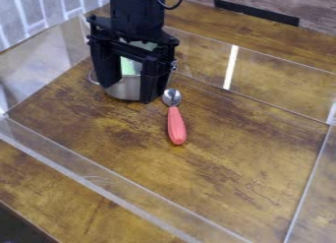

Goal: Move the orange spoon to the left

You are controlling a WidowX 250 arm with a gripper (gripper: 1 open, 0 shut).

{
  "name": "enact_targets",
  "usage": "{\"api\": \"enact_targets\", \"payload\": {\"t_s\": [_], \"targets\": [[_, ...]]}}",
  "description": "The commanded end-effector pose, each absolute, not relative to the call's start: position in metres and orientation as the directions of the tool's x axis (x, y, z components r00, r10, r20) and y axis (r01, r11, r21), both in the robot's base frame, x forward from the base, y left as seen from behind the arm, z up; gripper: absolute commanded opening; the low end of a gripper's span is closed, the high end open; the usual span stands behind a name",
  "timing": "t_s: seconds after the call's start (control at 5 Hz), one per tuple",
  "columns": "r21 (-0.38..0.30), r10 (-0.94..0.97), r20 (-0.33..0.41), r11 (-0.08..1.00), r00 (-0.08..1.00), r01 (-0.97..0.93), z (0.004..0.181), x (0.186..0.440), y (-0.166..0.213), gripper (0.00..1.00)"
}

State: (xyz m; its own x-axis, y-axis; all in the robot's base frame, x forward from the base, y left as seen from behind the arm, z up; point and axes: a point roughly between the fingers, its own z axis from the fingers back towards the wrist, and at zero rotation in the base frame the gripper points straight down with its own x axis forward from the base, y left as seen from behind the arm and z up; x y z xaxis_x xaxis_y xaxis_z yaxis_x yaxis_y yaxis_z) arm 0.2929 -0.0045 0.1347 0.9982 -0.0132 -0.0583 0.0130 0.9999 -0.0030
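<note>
The orange spoon (pixel 175 119) lies flat on the wooden table, its thick orange-red handle pointing toward the front and its small shiny bowl at the far end. My gripper (pixel 132 75) hangs to the left of it and farther back, pointing down over a steel pot (pixel 128 89). The black fingers stand wide apart with a green item (pixel 128 65) showing between them. Nothing looks clamped, and the spoon is untouched, a short gap away from the pot.
Clear plastic walls (pixel 233 66) box in the work area on the wooden table (pixel 237 158). A low transparent front edge (pixel 92 173) runs diagonally across the foreground. White slats stand at the back left.
</note>
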Motion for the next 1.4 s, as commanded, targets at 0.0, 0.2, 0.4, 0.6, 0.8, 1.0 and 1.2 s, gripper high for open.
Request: {"api": "enact_targets", "payload": {"t_s": [0.0, 0.2, 0.4, 0.6, 0.8, 1.0, 1.2], "targets": [[-0.006, 0.039, -0.079, 0.999, 0.996, -0.04, 0.126, 0.295, -0.003, 1.0], [-0.023, 0.219, -0.034, 0.975, 0.975, -0.22, 0.116, 0.295, -0.011, 1.0], [-0.057, 0.363, 0.02, 0.931, 0.932, -0.361, 0.11, 0.297, -0.014, 1.0], [-0.097, 0.449, 0.054, 0.891, 0.892, -0.443, 0.103, 0.301, -0.016, 1.0], [-0.134, 0.466, 0.081, 0.881, 0.881, -0.454, 0.099, 0.316, -0.019, 1.0], [-0.156, 0.486, 0.105, 0.87, 0.868, -0.468, 0.094, 0.331, -0.019, 1.0], [-0.165, 0.504, 0.116, 0.859, 0.856, -0.484, 0.082, 0.337, -0.021, 1.0]]}}
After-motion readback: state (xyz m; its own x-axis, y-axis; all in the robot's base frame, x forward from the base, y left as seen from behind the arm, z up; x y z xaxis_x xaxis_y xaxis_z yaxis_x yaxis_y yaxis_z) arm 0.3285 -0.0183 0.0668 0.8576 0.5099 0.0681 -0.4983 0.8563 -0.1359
